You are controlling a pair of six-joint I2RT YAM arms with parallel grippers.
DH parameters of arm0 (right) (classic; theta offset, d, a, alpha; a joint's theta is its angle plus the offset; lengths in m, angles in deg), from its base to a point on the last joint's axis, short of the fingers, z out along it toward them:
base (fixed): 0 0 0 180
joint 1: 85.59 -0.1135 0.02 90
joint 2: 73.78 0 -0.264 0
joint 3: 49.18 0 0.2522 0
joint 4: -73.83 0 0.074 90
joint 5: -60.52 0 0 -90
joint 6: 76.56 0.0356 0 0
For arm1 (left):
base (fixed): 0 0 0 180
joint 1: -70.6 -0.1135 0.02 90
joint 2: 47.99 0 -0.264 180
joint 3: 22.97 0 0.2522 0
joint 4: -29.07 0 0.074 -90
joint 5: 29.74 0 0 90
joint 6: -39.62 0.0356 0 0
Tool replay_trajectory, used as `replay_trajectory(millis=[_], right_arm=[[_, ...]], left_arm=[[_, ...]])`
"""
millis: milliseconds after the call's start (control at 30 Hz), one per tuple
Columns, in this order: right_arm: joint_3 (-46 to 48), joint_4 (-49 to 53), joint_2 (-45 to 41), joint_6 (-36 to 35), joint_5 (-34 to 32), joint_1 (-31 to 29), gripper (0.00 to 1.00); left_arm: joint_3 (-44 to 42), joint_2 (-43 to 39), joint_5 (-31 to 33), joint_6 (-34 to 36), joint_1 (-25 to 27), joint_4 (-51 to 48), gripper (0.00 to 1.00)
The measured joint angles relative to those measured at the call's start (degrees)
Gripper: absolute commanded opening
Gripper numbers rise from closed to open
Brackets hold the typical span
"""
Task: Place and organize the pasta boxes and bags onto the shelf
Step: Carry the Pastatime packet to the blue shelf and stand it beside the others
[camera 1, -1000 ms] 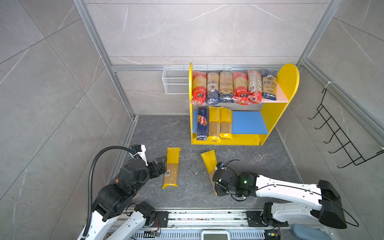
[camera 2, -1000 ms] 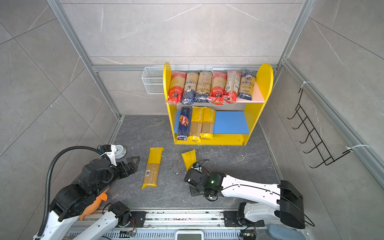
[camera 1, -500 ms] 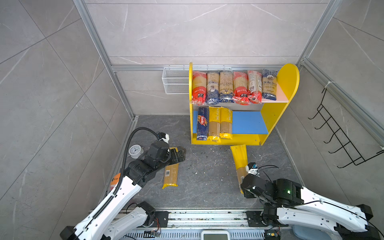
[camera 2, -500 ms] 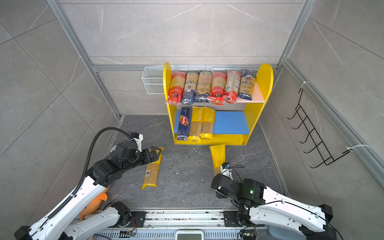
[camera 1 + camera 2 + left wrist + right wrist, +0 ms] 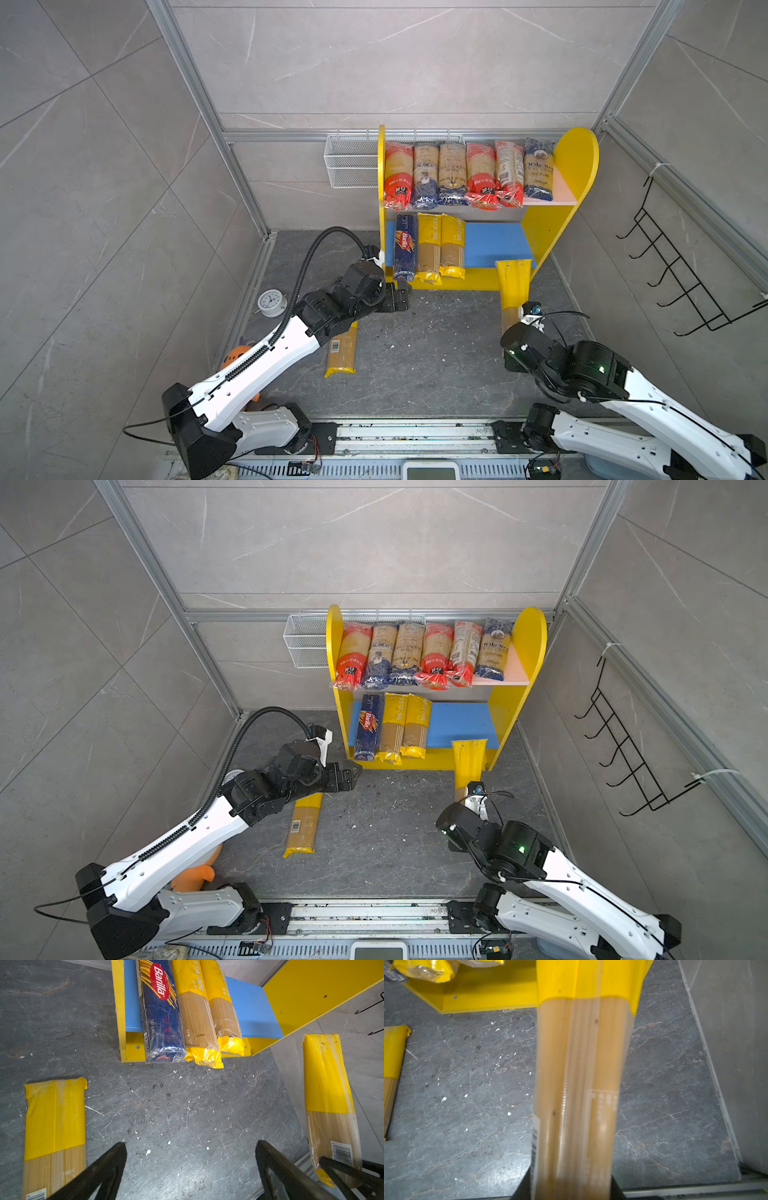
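- Pasta packs, eleven in all: a row of six bags (image 5: 467, 176) lies side by side on the pink upper board (image 5: 561, 189) of the shelf (image 5: 575, 153), three red-ended and three dark-blue-ended.
- On the blue lower board (image 5: 494, 245), at its left, sit the one Barilla box (image 5: 405, 251) and two yellow-ended bags (image 5: 430, 249).
- One floor bag (image 5: 341, 353) lies on the grey floor (image 5: 436, 353). One held bag (image 5: 513, 282) is clamped at its near end by the right gripper (image 5: 571, 1186).
- The left arm (image 5: 266, 361) covers the floor bag's far end in both top views. The right wrist's own view is blurred, and whether the held bag's yellow tip touches the shelf cannot be told.
- The left gripper (image 5: 191, 1145) hovers before the shelf's left front corner, jaws wide apart and empty. The right arm (image 5: 665, 424) reaches forward, its bag pointing at the lower board's bare right part.
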Motion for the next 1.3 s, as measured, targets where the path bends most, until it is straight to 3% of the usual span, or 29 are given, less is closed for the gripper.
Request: replay_trajectory(millis=[300,567,800,1300], right_arm=[[-4.98,-10.71,10.49,-16.72,13.64,19.74,0.0],[-8.72,-21.33,21.97,-24.72,26.49,34.69,0.0],[-11.72,-28.3,31.28,-26.45,32.85,37.2,0.0],[-21.75,-34.69,45.16,-27.65,34.99,37.81,0.0]], left_arm=[[2.23,0.33,1.05,1.79,0.02,-0.11,1.0],[5.07,2.23,1.68,3.34,0.02,-0.68,1.0],[6.47,5.68,1.92,4.17,0.02,-0.72,1.0],[8.15,11.3,0.63,5.62,0.02,-0.55,1.0]])
